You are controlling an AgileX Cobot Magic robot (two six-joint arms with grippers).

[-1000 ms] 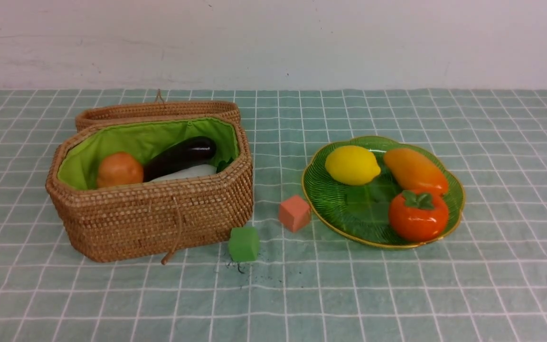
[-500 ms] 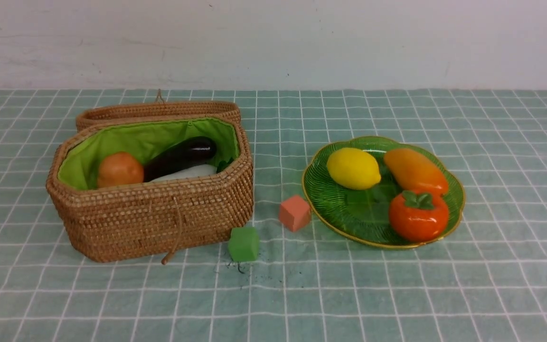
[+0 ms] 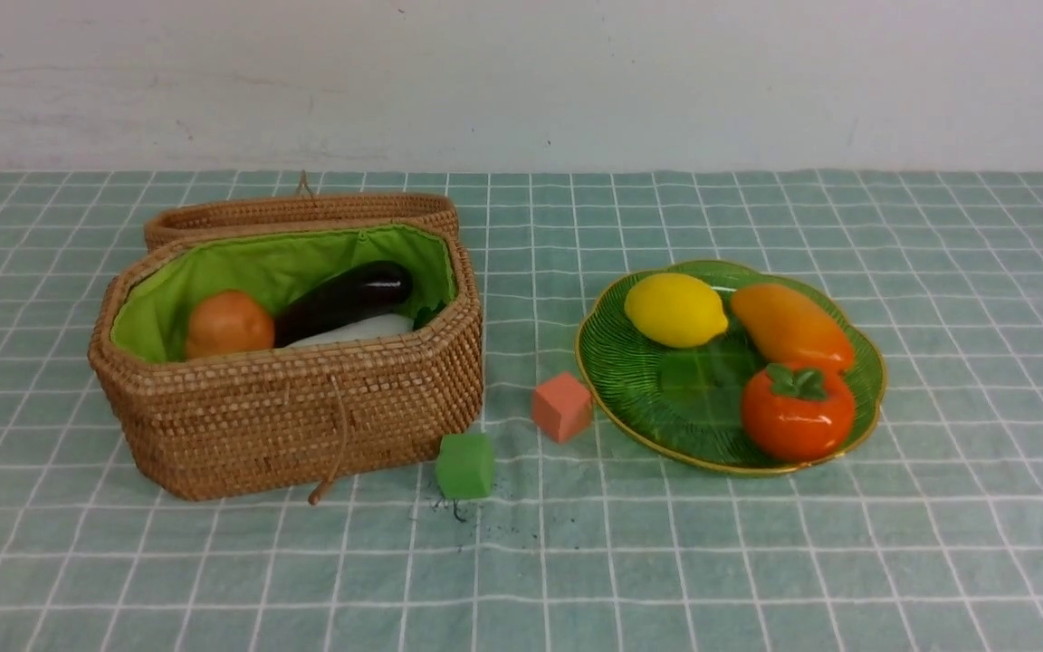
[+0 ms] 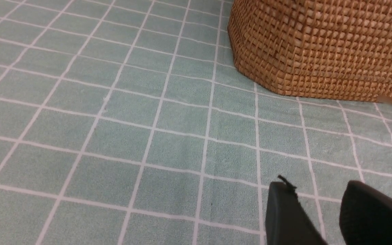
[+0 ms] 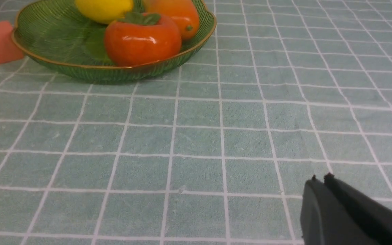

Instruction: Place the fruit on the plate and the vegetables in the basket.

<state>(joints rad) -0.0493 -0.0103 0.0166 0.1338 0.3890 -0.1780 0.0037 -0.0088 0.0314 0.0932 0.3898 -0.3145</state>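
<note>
Three glossy toy fruits point(image 3: 675, 310) sit on one ribbed green glass plate point(image 3: 635, 389). One woven wicker basket point(image 3: 304, 417) shows three toy vegetables point(image 3: 345, 299). Two small foam cubes point(image 3: 561, 407) lie between.

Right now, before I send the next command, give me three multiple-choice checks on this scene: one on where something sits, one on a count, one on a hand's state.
1. Where is the eggplant?
A. on the plate
B. inside the basket
C. on the cloth beside the salmon cube

2. How many fruits lie on the plate?
A. one
B. two
C. three

3. How does the right hand stand?
A. shut, holding nothing
B. wide open
C. shut on the lemon

Answers:
1. B: it lies against the green lining of the basket, next to the potato.
2. C: lemon, mango and persimmon all rest there.
3. A: its fingertips meet above bare cloth, away from the plate.
</note>
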